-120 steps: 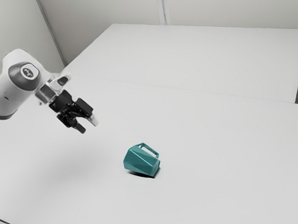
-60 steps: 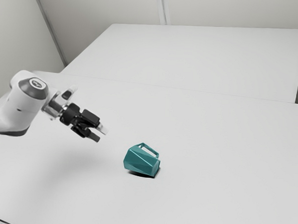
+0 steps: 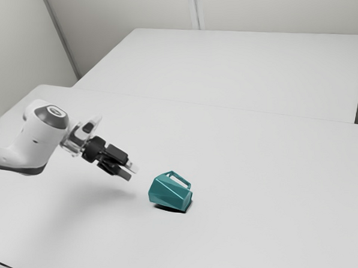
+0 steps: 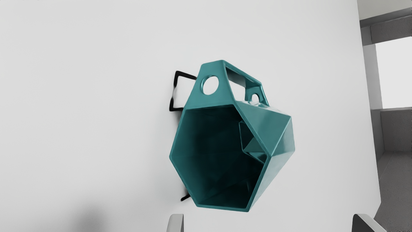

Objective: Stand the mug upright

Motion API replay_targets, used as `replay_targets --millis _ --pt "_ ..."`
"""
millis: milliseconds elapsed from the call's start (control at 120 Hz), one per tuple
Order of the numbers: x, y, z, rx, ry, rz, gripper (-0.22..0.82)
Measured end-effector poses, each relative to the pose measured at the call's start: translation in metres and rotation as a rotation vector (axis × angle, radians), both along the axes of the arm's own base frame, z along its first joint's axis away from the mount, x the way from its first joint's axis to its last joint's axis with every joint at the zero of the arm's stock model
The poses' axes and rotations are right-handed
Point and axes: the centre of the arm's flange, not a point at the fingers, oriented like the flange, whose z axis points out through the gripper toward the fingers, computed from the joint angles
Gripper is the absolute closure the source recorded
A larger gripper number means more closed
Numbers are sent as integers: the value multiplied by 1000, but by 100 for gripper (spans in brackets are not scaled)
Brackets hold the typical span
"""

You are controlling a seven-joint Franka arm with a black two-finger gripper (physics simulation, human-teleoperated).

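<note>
Table (image 3: 273, 175), broad and white, by which all the weight of the mug (image 3: 170, 192) is borne. Gripper (image 3: 129, 171), black, fingers spread apart and clamped on nothing, aimed near the mug's open mouth (image 4: 219, 158), presumably so that its body can be straddled. Mug, teal, faceted, laid sideways on the table, not upright, its handle (image 4: 243, 77) raised clear because opposite facets are rested upon.

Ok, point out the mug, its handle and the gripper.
Mug (image 3: 168, 195): exterior view, side of its body.
Handle (image 4: 212, 69): wrist view, its flat, pierced end.
Gripper (image 3: 129, 171): exterior view, midway between its fingertips.
</note>
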Motion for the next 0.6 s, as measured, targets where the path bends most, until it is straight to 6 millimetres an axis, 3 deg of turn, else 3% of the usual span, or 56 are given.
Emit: replay_targets --millis 308,600 --pt "6 -17 -19 -56 -20 4 4" --pt "12 -55 -28 -107 -43 -33 5"
